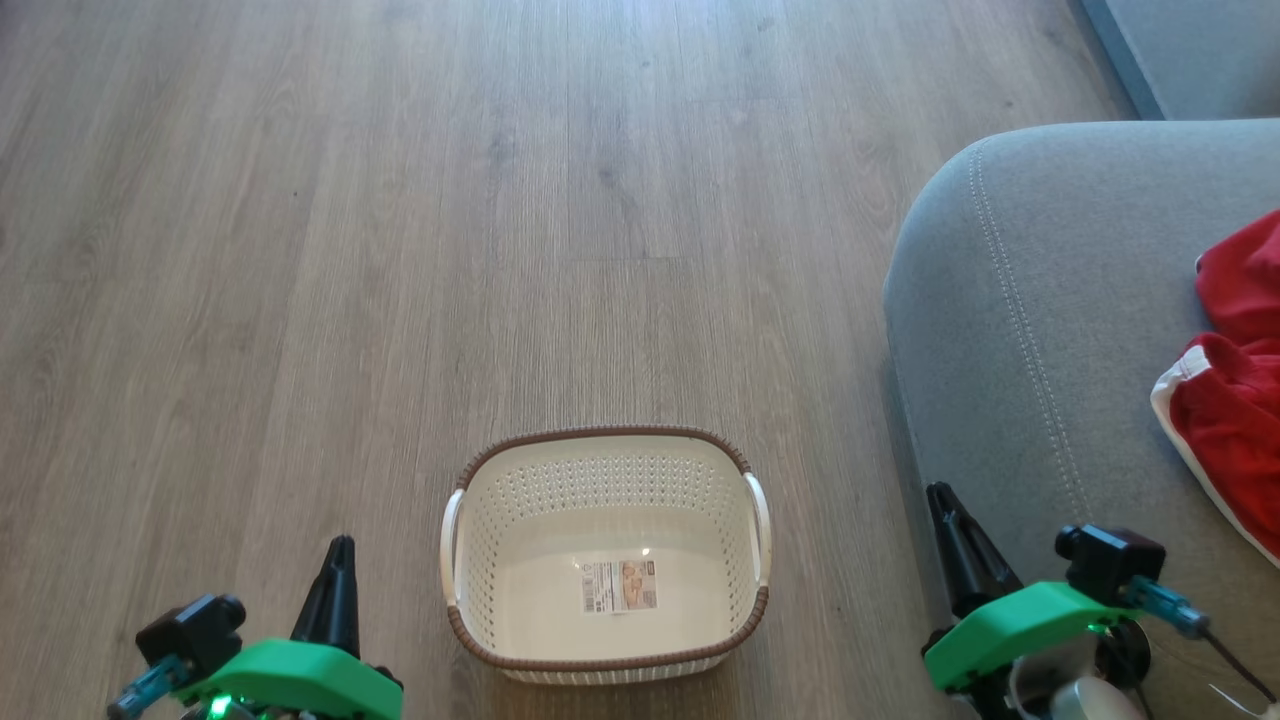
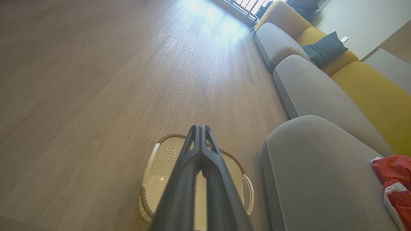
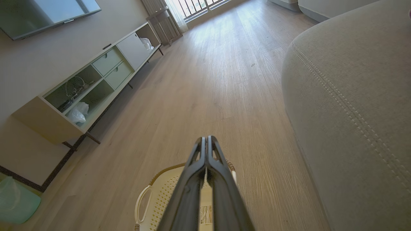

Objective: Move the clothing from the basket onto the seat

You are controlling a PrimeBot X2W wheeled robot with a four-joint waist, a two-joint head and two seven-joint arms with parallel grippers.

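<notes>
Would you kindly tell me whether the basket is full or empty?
Empty: the basket shows only its label sticker inside; the clothing lies on the seat.

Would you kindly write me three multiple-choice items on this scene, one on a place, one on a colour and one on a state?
1. Where does the clothing lie?
A. in the basket
B. on the seat
C. on a chair

2. What colour is the basket's rim?
A. brown
B. green
C. red

3. How do the left gripper jaws stand?
A. shut
B. wide open
C. closed on cloth

Answers:
1 B: the red fabric rests on the grey cushion.
2 A: a brown woven band edges the cream walls.
3 A: they meet with nothing between them.
</notes>
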